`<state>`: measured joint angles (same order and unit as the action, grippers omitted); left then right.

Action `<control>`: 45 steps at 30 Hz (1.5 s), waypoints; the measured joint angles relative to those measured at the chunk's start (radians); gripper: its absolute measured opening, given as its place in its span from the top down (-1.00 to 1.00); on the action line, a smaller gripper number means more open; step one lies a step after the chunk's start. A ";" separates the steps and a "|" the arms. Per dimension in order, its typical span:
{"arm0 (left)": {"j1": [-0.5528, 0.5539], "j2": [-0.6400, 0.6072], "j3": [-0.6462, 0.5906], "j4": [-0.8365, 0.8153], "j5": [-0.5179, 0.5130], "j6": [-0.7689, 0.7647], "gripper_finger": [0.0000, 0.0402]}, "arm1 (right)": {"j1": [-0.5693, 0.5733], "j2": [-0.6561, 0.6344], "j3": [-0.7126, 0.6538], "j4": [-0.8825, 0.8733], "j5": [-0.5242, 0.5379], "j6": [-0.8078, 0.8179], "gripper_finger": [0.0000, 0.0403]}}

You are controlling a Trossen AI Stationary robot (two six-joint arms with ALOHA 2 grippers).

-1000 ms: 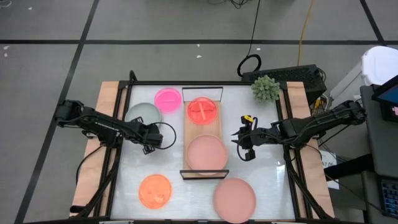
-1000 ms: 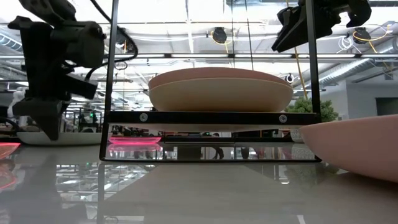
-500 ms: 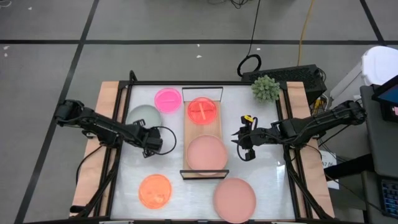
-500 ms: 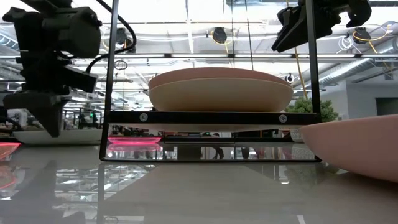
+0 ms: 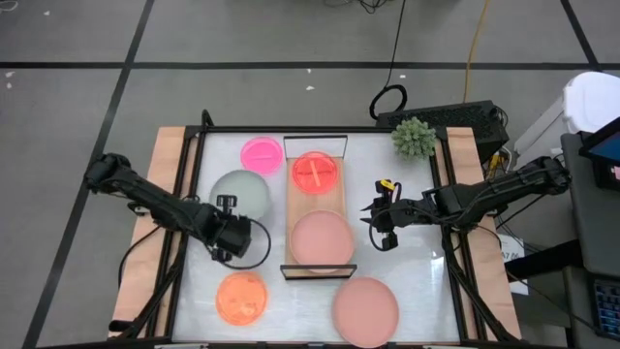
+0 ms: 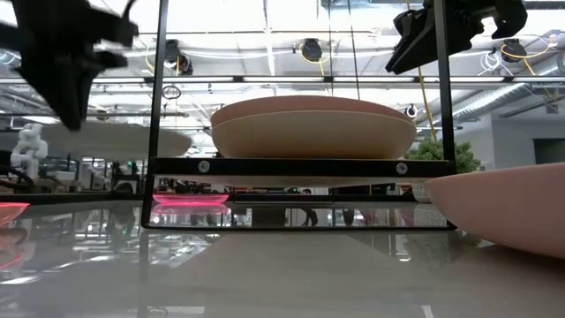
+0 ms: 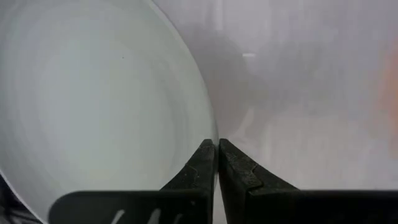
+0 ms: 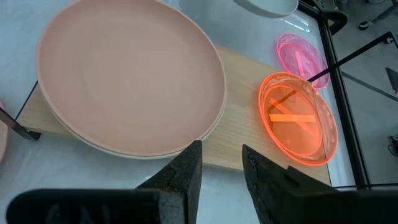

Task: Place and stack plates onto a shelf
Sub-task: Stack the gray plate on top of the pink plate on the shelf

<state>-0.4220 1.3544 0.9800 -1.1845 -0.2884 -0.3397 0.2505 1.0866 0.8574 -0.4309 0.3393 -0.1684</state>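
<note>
My left gripper (image 5: 227,206) is shut on the pale grey-green plate (image 5: 242,190), which is held in the air left of the shelf (image 5: 302,206). The low view shows that plate (image 6: 119,139) clear of the table. The shelf carries a translucent orange plate (image 5: 316,172) at its far end. At its near end a dusty-pink plate (image 5: 322,239) is stacked on a beige one (image 6: 309,141). My right gripper (image 5: 380,229) hovers open to the right of the shelf, above the table. A hot-pink plate (image 5: 262,153), an orange plate (image 5: 240,297) and a large dusty-pink plate (image 5: 365,310) lie flat on the table. My left gripper (image 7: 216,149) pinches the grey-green plate's rim (image 7: 210,132) between its two fingers, on the plate's near side. The fingers come from the near side, slanting down. The plate is lifted clear of the table and sits roughly level.
A spiky green plant (image 5: 415,137) stands at the far right corner. Black wire frames (image 6: 159,115) rise at the shelf's short ends. Bare white table (image 5: 417,281) shows between the shelf and the right edge.
My left gripper has moved up and toward the table's near edge, carrying the grey-green plate. The plate has left the table, hangs clear above it, and has shifted slightly toward the shelf. The right arm has kept still.
</note>
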 joint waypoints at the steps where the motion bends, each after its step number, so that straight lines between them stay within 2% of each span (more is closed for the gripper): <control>1: -0.011 0.000 0.020 -0.008 -0.003 0.028 0.96 | 0.000 0.000 0.000 0.000 0.000 0.000 0.50; 7: -0.063 0.000 0.095 -0.030 -0.014 0.308 0.96 | 0.000 0.000 0.000 0.000 0.000 0.000 0.50; 16: -0.071 0.000 0.159 -0.011 -0.081 0.661 0.96 | 0.000 0.000 0.000 0.000 0.000 0.000 0.50; 28: -0.065 0.000 0.160 0.222 -0.098 1.247 0.96 | 0.000 0.000 0.000 -0.001 0.000 0.000 0.50; 38: 0.049 0.000 0.160 0.359 -0.040 1.409 0.96 | 0.000 0.000 0.000 -0.001 0.000 0.000 0.50; 45: 0.094 0.014 0.160 0.480 0.125 1.531 0.96 | 0.000 -0.004 0.000 -0.004 0.001 0.000 0.50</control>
<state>-0.3283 1.3681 1.1397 -0.7041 -0.1633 1.1915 0.2504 1.0825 0.8574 -0.4344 0.3401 -0.1684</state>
